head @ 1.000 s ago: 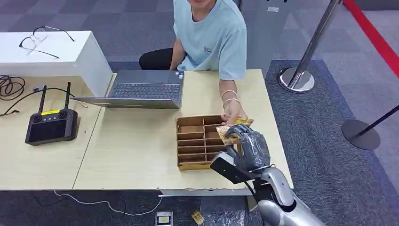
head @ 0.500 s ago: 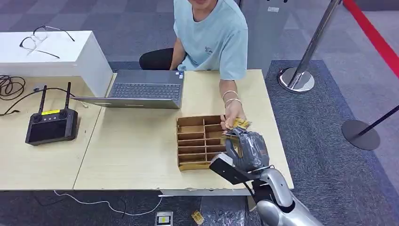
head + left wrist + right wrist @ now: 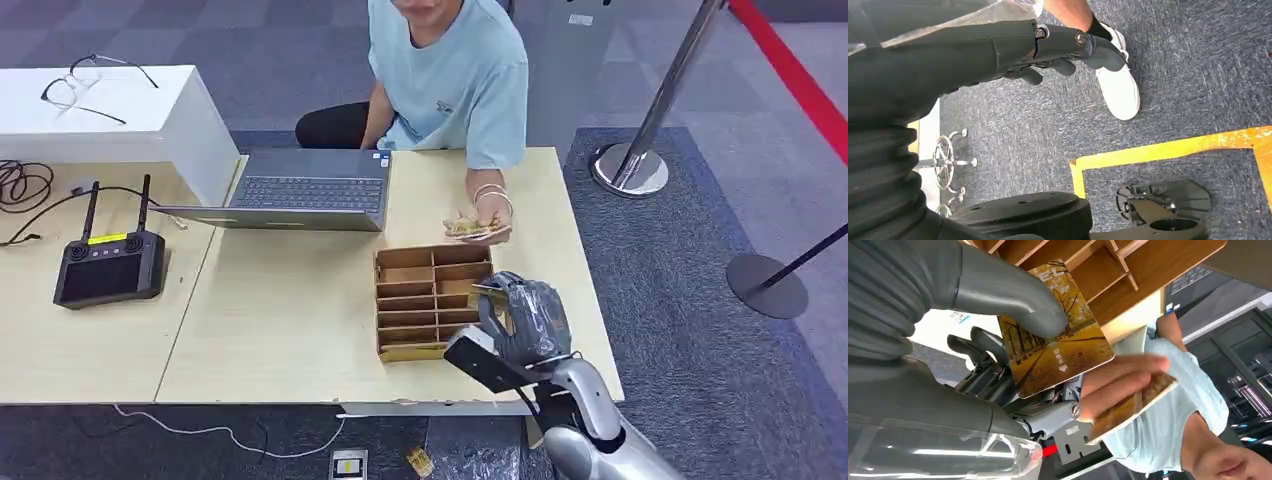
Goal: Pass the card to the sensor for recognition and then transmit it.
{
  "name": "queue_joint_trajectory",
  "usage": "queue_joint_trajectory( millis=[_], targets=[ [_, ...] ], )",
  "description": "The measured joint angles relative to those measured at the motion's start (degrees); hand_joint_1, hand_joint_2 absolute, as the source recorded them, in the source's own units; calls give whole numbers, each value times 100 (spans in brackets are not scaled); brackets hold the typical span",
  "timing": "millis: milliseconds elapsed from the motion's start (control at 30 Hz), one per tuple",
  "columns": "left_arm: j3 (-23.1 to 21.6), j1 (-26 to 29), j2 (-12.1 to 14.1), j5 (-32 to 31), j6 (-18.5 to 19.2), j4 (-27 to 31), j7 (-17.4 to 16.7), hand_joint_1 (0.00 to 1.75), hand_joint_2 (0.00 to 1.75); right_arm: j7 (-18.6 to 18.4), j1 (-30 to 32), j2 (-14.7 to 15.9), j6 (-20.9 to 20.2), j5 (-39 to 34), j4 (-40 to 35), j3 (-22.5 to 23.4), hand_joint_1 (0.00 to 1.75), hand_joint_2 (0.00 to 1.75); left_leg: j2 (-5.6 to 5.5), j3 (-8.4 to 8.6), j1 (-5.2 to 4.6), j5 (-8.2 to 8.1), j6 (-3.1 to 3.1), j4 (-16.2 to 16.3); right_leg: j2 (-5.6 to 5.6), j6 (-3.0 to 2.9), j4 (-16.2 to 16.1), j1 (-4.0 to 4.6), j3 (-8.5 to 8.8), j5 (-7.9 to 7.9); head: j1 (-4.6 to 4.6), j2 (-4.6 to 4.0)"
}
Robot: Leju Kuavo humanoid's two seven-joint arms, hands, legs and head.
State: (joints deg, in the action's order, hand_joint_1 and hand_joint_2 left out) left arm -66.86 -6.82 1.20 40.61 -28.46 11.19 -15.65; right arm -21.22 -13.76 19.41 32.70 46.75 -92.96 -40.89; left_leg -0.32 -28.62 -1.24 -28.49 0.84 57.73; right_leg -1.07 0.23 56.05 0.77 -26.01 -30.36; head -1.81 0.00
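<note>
My right hand [image 3: 525, 318] hovers over the table's near right edge, beside the wooden compartment box [image 3: 381, 300]. It pinches a yellow card with an autumn-tree picture [image 3: 1055, 357] between thumb [image 3: 1013, 295] and fingers; the card's edge [image 3: 490, 292] peeks out at the left of the hand. A person's hand [image 3: 482, 222] holds a small stack of similar cards [image 3: 1133, 405] farther back, apart from mine. My left hand [image 3: 1063, 47] hangs over the carpet with nothing in it, fingers loosely extended.
A seated person in a light blue shirt [image 3: 450, 85] faces me across the table. An open laptop [image 3: 310, 190], a black controller [image 3: 108, 265] and a white box with glasses [image 3: 100, 110] lie to the left. Stanchion bases [image 3: 630, 170] stand right.
The person's hand has drawn back from my right hand toward the table's far side, taking its stack of cards. My right hand has stayed put with one card in its grip.
</note>
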Motion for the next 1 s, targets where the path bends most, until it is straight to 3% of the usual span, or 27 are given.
queue_joint_trajectory(
  millis=[100, 200, 267, 667, 1000],
  targets=[
    [0, 0, 0, 0, -2, 0, 0, 0, 175, 3, 19, -7, 15, 17, 0, 0, 175, 175, 0, 1, 0, 0, 0, 0, 0, 0, 0, 0, 0, 0, 0, 0],
    [0, 1, 0, -4, -2, 0, 0, 0, 175, -753, 109, 9, 267, 943, 24, 110, 175, 175, -3, 0, 0, 0, 0, 1, 0, 0, 0, -1, -2, 0, 0, 0],
    [0, 8, 0, -7, -4, 0, -20, 0, 175, -955, 183, 78, 467, 1174, 57, 285, 175, 175, -1, -2, -1, 0, 0, 1, 0, 0, 0, -2, -1, 0, -2, 0],
    [-2, 10, 0, -22, -17, 0, -48, 0, 175, -1112, 386, 173, 693, 1453, 302, 1041, 175, 175, 3, 0, -1, -1, 1, 5, 3, 2, 0, -2, -2, 2, 0, 0],
    [-4, 8, -2, -37, -7, 0, -44, 0, 175, -1020, 401, 160, 520, 1344, 490, 1180, 175, 175, 2, -3, -1, -1, 1, 2, 2, 2, 0, -1, -2, 1, 0, 0]
  ],
)
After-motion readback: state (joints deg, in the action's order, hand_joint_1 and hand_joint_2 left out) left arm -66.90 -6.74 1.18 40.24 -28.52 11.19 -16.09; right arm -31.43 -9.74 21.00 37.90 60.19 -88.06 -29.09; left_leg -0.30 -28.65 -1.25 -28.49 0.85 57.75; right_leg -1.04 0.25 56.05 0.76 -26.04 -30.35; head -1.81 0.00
